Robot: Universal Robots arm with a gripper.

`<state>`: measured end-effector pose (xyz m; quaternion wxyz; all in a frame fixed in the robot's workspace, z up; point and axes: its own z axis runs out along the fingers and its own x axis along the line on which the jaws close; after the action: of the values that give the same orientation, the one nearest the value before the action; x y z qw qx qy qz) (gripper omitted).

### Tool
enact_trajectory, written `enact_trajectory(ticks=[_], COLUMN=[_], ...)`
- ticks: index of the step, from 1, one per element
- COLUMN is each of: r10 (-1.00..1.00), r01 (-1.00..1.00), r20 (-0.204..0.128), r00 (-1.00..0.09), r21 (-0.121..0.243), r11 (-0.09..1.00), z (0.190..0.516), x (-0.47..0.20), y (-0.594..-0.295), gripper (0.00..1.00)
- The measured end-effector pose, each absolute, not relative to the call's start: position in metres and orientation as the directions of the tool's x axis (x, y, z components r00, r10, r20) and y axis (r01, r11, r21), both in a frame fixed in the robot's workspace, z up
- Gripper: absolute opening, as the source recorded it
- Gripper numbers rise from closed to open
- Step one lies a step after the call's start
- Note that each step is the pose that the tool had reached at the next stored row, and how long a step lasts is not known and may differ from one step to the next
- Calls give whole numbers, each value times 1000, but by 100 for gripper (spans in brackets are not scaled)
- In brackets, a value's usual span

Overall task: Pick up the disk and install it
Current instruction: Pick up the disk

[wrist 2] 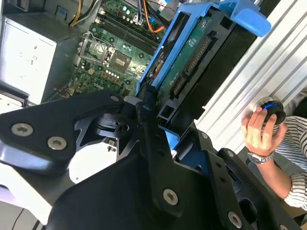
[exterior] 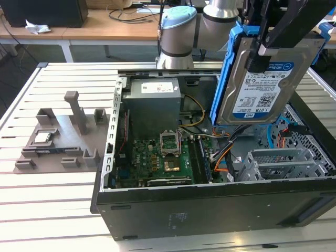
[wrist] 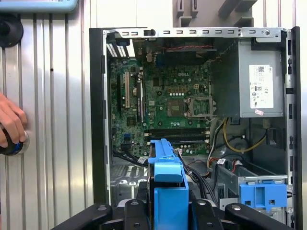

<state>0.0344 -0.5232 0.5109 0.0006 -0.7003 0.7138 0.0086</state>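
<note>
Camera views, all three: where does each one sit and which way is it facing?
Exterior view: off the arm, looking down at an angle into the open computer case; shows the arm and gripper holding the disk above it.
First wrist view: on the wrist, facing straight down into the case, disk's edge in front.
Second wrist view: on the wrist, looking along the gripper past the disk to the motherboard.
Shared: both wrist views catch a person's hand beside the case.
</note>
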Motion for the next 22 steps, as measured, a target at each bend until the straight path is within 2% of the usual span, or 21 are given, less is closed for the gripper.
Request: enact_trajectory(ticks=[22], r10=[-1000], r01=[-1000], r20=[-13], r00=[-19], r21=[15], r11=[19], z=[510], x=[89], y=[-523], gripper=[36])
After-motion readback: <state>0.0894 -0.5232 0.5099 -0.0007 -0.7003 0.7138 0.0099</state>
